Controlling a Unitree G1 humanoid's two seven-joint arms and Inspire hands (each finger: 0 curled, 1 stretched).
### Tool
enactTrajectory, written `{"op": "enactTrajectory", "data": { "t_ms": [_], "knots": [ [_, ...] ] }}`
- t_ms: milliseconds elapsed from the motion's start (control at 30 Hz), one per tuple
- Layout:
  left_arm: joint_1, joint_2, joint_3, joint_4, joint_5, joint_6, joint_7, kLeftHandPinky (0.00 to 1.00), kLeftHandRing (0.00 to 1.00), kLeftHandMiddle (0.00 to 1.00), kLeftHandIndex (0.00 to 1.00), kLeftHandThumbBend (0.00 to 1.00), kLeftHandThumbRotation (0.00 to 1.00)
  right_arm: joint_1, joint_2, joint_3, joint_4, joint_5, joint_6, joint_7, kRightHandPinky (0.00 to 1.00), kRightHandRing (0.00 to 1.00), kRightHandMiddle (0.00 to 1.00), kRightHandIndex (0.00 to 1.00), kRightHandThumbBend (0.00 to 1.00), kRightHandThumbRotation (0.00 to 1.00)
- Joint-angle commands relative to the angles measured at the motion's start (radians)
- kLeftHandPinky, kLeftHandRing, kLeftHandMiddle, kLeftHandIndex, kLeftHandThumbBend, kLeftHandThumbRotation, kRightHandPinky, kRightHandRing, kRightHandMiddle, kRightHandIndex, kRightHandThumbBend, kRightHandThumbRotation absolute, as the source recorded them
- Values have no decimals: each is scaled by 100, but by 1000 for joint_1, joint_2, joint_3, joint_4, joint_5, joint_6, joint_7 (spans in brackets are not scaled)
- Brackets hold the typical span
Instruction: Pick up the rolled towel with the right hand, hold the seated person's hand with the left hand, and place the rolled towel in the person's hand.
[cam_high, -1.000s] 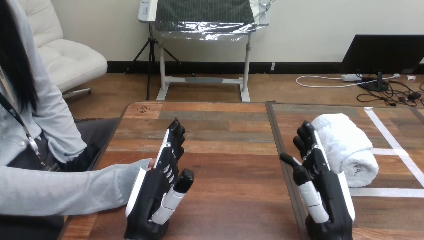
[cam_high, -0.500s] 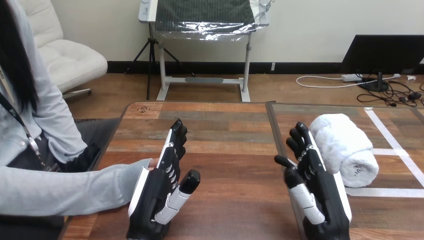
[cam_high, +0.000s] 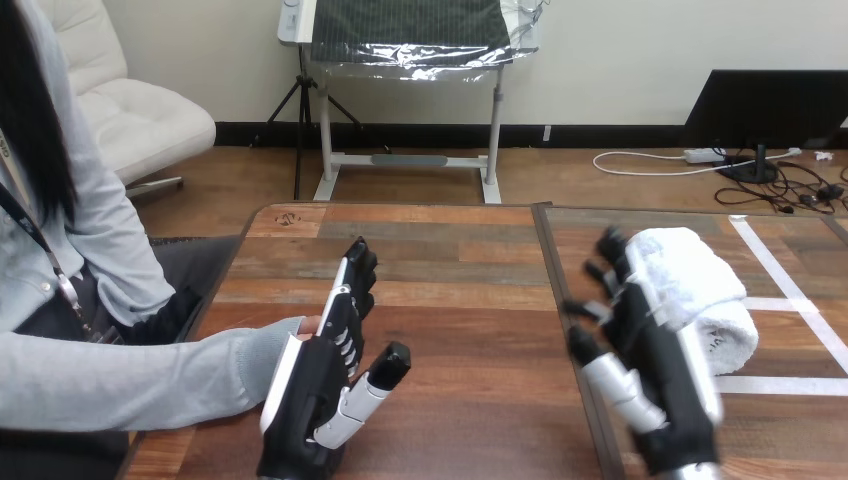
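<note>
head view, right hand: i see my right hand (cam_high: 655, 350) standing on its edge, the fingers (cam_high: 610, 250) spread apart and nearly straight, clamped on nothing.
head view, rolled towel: the rolled towel (cam_high: 700, 285) lies on the table (cam_high: 470, 300) just at the back side of those fingers, not between fingers and thumb. the fingertips seem to touch its side, but i cannot tell this surely.
head view, left hand: my left hand (cam_high: 325, 375) stands on its edge too, fingers (cam_high: 352, 290) straight and together, thumb held apart on the palm side. it holds nothing.
head view, person's hand: the person's hand (cam_high: 306, 323) comes out of the sleeve (cam_high: 150, 385) just behind the back of my left fingers and is mostly hidden. whether they touch, i cannot tell.
risk, towel: i judge the towel is on the wrong side of my right palm. if i close now, the fingers curl on air, or they push the roll away and it opens.
risk, person: if the left hand closes without coming round first, thumb and fingers miss the person's hand. a fast close could pinch it.
risk, carry: a loose grasp on such a soft roll could let it slip out on the way across.
</note>
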Motion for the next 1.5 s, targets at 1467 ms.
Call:
{"op": "enactTrajectory", "data": {
  "t_ms": [1467],
  "knots": [
    [-54, -16, -28, 3, -1, -20, 14, 99, 100, 100, 100, 100, 78, -437, -385, -156, -196, -72, 475, -364, 100, 100, 100, 100, 100, 63]
  ]
}}
